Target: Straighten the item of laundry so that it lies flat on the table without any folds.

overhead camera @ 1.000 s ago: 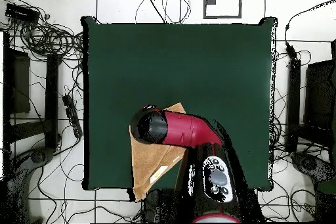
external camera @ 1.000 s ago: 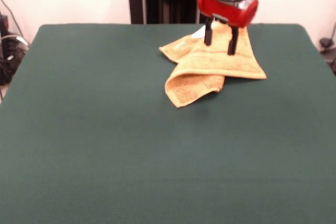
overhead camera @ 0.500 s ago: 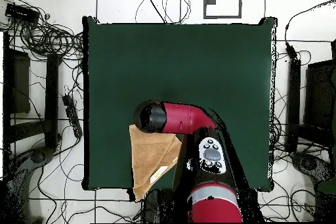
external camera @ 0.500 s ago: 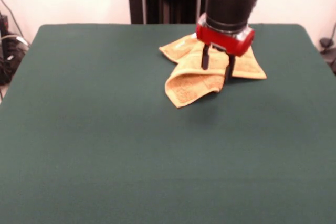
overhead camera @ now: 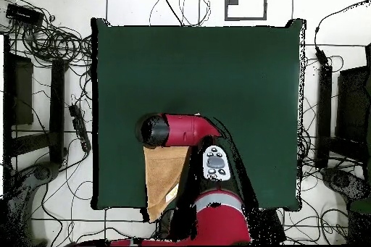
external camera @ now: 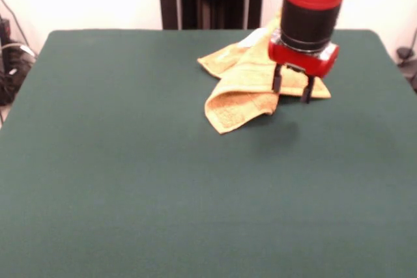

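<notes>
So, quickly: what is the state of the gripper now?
Gripper: open, holding nothing, fingers apart above the near right corner of the towel.

The front view looks low and close across the large dark green cloth-topped table (external camera: 130,180), cutting off its near edge. The overhead view looks straight down from high up, taking in all four table (overhead camera: 217,77) edges and surrounding cabled floor (overhead camera: 51,48); both share the tabletop

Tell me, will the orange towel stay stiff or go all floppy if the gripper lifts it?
Probably floppy: the towel already lies in soft folds on the table. It looks light, so one lifted corner would likely drag the rest along. The open gripper sits by its edge.
</notes>
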Controlling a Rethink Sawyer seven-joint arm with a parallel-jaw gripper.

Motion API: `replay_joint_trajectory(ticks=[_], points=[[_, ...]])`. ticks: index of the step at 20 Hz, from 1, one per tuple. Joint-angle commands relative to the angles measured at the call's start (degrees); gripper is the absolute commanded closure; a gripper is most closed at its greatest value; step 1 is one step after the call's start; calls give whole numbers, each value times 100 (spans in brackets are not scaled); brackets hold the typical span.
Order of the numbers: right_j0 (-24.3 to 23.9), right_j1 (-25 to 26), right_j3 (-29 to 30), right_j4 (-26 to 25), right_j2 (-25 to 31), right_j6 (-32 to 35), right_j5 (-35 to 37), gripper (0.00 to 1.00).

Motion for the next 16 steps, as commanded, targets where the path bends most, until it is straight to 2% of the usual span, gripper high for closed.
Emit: replay_joint_trajectory(ticks=[1,6,11,16], points=[[218,-105,164,117,649,242,421,0],[367,-102,192,206,603,413,395,0],[524,-309,439,301,556,614,331,0],[449,32,371,209,611,490,9,0]])
